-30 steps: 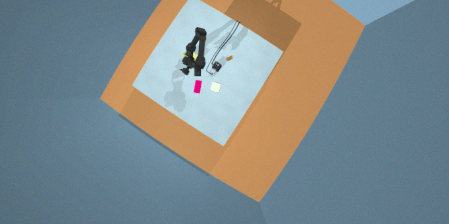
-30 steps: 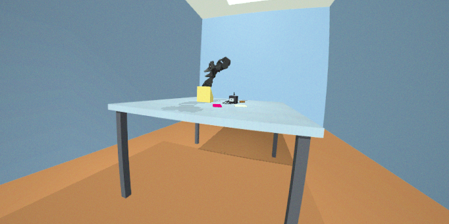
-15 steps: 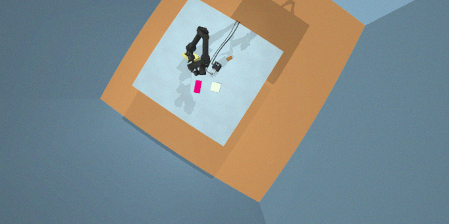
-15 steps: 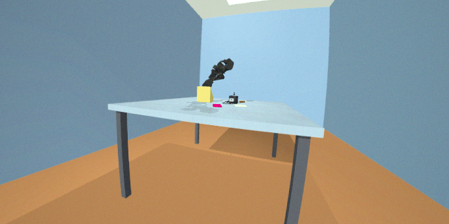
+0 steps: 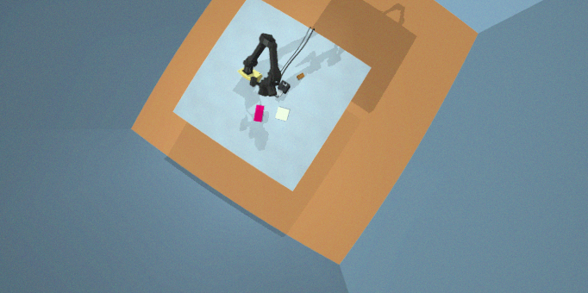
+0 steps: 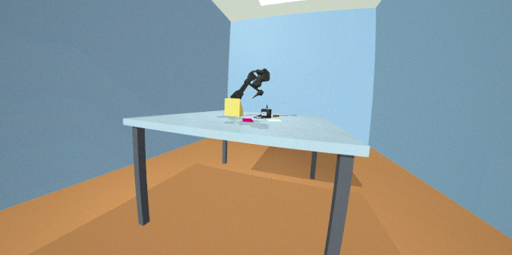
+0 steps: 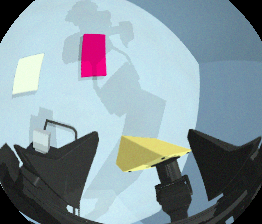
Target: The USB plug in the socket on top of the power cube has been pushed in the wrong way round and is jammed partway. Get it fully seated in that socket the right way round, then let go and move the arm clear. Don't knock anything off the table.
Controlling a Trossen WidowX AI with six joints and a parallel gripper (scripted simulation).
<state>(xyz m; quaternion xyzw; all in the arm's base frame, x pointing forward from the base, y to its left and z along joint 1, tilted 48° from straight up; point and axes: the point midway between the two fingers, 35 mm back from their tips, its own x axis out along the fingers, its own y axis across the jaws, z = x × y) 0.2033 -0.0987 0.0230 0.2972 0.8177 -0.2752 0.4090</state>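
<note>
The power cube [image 5: 283, 88] [image 6: 266, 113] is a small dark box on the table, with a pale patch on its side in the exterior view. The small dark USB plug [image 6: 266, 107] stands up from its top; how deep it sits and which way round it is are too small to tell. My gripper [image 7: 144, 135] is open and empty, high above the table. In the top view the arm hangs close beside the cube. In the wrist view a pale grey boxy thing [image 7: 41, 140] with a dark cable loop shows beyond the left finger, partly hidden by it.
The arm's base stands on a yellow block [image 5: 245, 74] [image 6: 233, 107] [image 7: 137, 152]. A magenta block [image 5: 259, 113] [image 6: 248, 120] [image 7: 93, 55] and a pale square [image 5: 282, 114] [image 7: 28, 74] lie near the cube. A small orange-brown block [image 5: 300, 76] lies beyond it. Dark cables [image 5: 297, 52] run to the table's edge.
</note>
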